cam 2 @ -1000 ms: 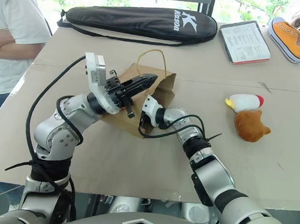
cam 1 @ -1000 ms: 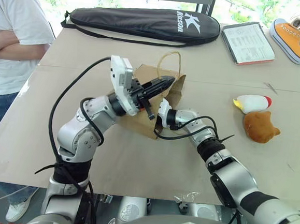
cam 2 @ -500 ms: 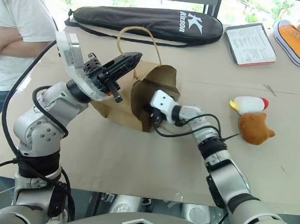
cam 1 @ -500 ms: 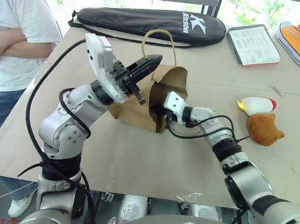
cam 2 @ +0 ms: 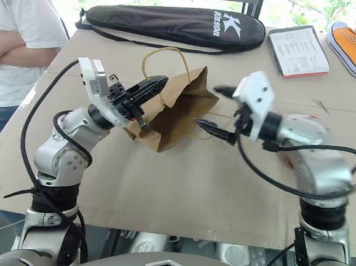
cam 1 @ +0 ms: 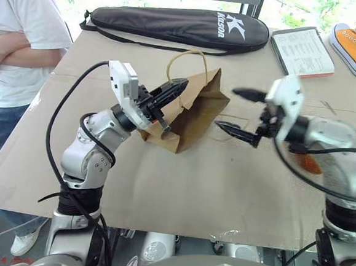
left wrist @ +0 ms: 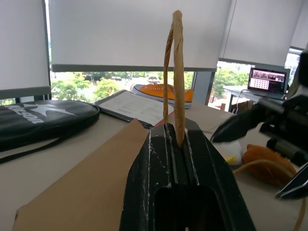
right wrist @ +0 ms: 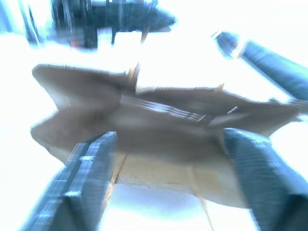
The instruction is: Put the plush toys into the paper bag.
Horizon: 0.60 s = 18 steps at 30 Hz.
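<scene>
Left tool (cam 1: 176,87) clamped on cord handle (left wrist: 175,72) of paper bag (cam 1: 192,112) — light, floppy. Right tool (cam 1: 244,113) wide, empty, at bag's 3 o'clock; soft plush toy (left wrist: 262,161) — squeeze body.

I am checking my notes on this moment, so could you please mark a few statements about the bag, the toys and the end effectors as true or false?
1. The left end effector is shut on a cord handle of the paper bag. True.
2. The right end effector is shut on the bag's rim. False: it is open, apart from the bag.
3. The orange-brown plush toy lies inside the bag. False: it lies on the table.
4. The black racket case lies beyond the bag. True.
</scene>
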Tool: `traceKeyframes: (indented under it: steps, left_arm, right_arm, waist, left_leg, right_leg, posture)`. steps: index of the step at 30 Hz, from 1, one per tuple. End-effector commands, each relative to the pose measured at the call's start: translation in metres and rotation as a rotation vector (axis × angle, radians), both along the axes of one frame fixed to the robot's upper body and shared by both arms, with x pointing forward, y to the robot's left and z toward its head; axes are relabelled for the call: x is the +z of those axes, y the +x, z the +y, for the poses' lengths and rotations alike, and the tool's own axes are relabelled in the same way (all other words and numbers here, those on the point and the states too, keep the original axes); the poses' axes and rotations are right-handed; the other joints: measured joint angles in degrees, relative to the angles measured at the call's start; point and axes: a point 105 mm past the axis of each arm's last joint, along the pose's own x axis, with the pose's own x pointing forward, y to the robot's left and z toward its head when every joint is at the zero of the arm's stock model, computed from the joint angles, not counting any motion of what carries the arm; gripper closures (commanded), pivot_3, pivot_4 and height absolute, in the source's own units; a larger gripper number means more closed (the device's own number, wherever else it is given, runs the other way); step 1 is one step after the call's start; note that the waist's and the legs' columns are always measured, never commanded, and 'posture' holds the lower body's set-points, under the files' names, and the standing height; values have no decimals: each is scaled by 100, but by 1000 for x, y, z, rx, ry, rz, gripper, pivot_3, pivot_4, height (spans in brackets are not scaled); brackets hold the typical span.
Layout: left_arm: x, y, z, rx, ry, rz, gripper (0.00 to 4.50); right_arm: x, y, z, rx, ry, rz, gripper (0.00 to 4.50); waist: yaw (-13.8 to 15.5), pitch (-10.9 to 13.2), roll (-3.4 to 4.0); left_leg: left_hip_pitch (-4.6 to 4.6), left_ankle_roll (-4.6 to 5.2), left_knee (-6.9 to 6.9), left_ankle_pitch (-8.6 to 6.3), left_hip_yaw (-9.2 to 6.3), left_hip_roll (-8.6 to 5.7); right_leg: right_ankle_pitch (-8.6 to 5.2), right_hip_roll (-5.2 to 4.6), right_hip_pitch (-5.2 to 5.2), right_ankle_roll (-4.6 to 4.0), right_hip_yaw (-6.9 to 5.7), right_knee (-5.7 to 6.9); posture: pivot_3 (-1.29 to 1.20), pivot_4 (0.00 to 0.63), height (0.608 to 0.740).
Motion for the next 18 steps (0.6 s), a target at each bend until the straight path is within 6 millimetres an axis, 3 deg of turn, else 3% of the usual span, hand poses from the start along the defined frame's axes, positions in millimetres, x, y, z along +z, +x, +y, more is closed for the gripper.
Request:
traceKeyframes:
  steps: [1,5,11,16,18]
  left_arm:
    - [8,3,-4,10,-17,-59,4500]
    - [10,8,-13,29,-51,-66,4500]
    - [2,5,-35,-12,-68,-43,4500]
    - [-1,1,-49,-58,-79,-32,4500]
    - [0,-1,-52,-79,-85,-33,4500]
  right_arm:
    - [22,-8,-48,-262,28,-64,118]
    - [5,-24,-107,-538,-83,7,118]
    - [-66,-28,-180,-837,-349,252,118]
    - [-116,-9,-205,-895,-386,393,118]
    - [-126,-5,-209,-894,-401,414,627]
  waist:
    - [26,1,-2]
    - [134,2,-3]
    - [122,1,-5]
    - [41,2,-6]
    - [37,2,-6]
  left_leg:
    - [-4,2,1,-1,-2,-1]
    - [-18,9,2,-4,-5,-6]
    - [-26,14,8,-6,-4,-4]
    - [-1,16,10,-7,21,0]
    - [4,16,10,-7,21,1]
  right_leg:
    - [0,-1,0,0,-2,-1]
    - [0,25,0,2,-5,-21]
    - [-1,43,-2,5,1,-29]
    - [-1,71,2,6,23,-22]
    - [-2,78,2,6,27,-16]
  posture:
    - [0,150,740]
    - [0,150,740]
    - [0,150,740]
    - [0,150,740]
    - [0,150,740]
